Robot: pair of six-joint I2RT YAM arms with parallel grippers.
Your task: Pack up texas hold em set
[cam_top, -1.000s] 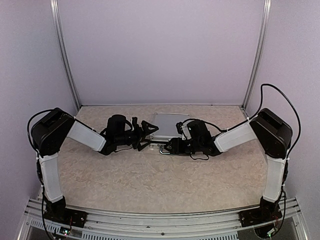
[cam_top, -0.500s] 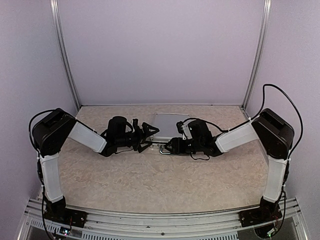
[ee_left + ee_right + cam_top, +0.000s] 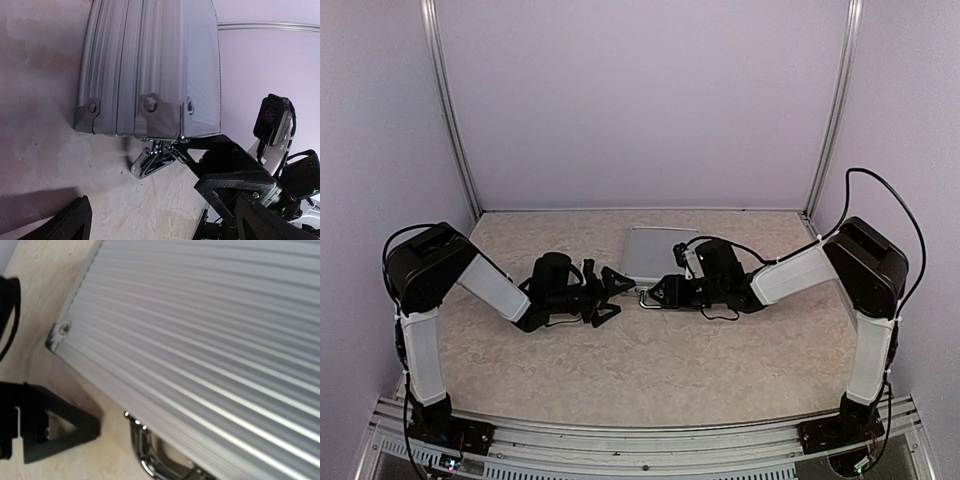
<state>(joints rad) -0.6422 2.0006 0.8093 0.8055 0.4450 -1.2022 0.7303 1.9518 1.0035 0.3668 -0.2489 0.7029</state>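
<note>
The closed silver aluminium briefcase point(image 3: 650, 252) lies flat on the table point(image 3: 670, 365). Just off its near-left corner, not touching it, the left gripper point(image 3: 616, 293) gapes wide. The right gripper point(image 3: 658, 292) sits at its chrome handle point(image 3: 150, 163); I cannot tell whether it grips.

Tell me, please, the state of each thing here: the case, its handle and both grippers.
Case: closed, lying flat.
Handle: folded down at the case's near edge.
Left gripper: open, empty, apart from the case.
Right gripper: at the handle; grip unclear.
</note>
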